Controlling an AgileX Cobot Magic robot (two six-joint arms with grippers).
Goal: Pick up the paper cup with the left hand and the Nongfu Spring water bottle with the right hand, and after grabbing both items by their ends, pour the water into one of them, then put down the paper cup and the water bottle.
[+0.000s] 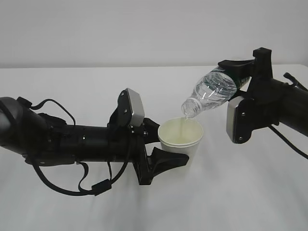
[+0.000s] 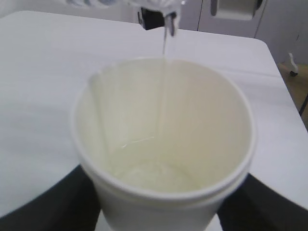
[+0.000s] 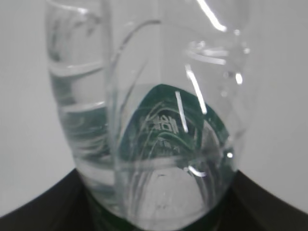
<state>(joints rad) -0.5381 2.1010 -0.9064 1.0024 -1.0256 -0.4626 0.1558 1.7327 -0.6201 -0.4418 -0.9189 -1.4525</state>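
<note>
My left hand (image 1: pixel 166 151) clamps the paper cup (image 1: pixel 181 137) upright just above the table (image 1: pixel 72 86), while my right hand (image 1: pixel 240 82) grips the Nongfu Spring water bottle (image 1: pixel 211 94) tilted neck-down above its rim, so the water (image 2: pixel 165 43) falls inside.

My cup (image 1: pixel 181 136) is matt white paper, my bottle (image 1: pixel 211 93) glossy clear ribbed plastic, the table (image 1: pixel 72 86) smooth matt white
</note>
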